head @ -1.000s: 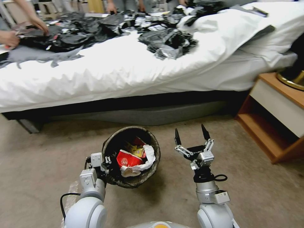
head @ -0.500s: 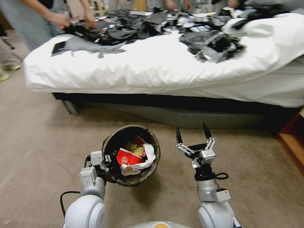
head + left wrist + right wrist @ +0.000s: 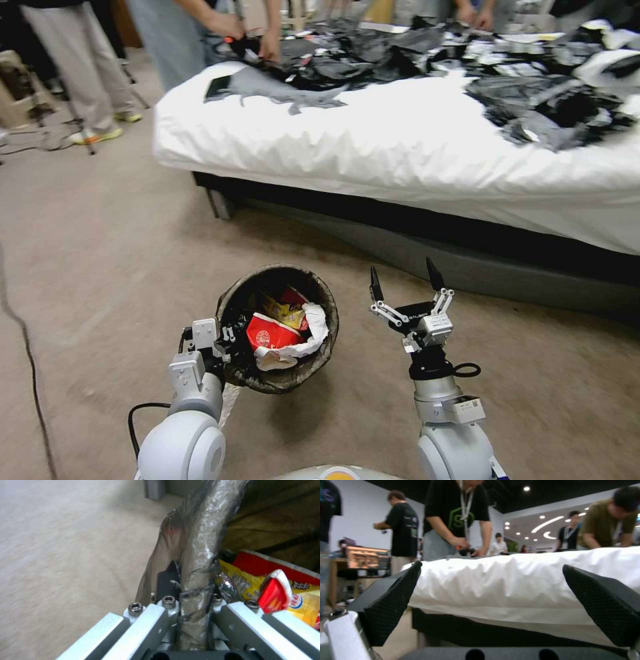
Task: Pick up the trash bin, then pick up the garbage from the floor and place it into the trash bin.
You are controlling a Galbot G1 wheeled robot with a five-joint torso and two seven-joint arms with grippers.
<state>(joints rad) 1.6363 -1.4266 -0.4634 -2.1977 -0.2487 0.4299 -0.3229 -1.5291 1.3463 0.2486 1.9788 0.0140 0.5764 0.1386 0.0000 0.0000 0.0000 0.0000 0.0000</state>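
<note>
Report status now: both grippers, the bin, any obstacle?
Left gripper shut on small round bag-lined trash bin rim. Right gripper open, empty. Snack wrappers inside bin. White bed ahead.

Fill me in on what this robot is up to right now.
The left tool is clamped on the bag-lined rim of the trash bin, holding it out in front of the robot above the carpet. Inside the bin lie red and yellow snack wrappers and a crumpled white tissue. The right tool is open and empty, held up beside the bin and pointing toward the bed.
</note>
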